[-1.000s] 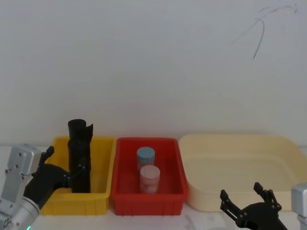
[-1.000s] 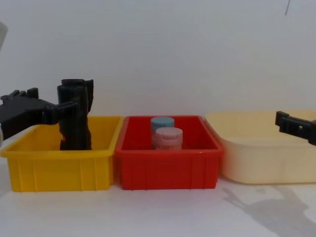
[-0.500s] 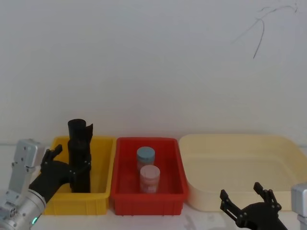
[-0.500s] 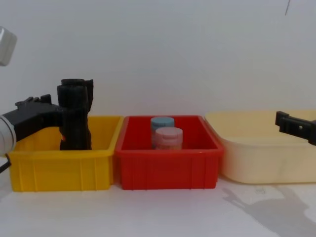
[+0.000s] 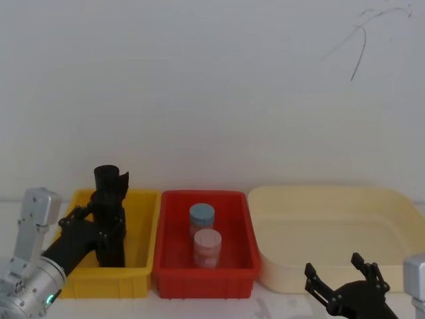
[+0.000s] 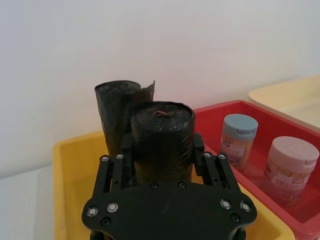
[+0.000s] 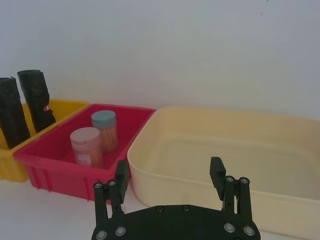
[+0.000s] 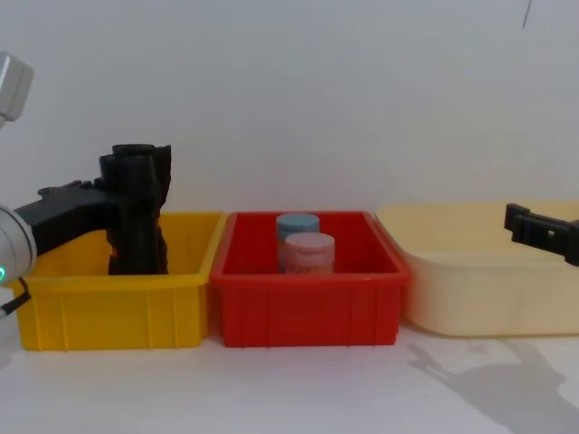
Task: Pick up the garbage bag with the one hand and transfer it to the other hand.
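Grasp on garbage bag (image 6: 162,120) standing in yellow bin (image 5: 106,282).
left gripper (image 6: 162,144) has its fingers (image 6: 127,150) pressed against both sides of the upright garbage bag; a ragged-topped black roll (image 6: 112,107) stands just behind it. right gripper (image 7: 170,175) sits low in front of cream tub (image 5: 332,229), fingers spread apart, holding nothing.

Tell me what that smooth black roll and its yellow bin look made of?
The garbage bag, with the left gripper around it, looks like thin plastic film: glossy, faintly wrinkled, wound in tight layers at its flat end. The yellow bin looks like rigid moulded plastic, smooth with a slight sheen. The right gripper hangs near the cream tub.
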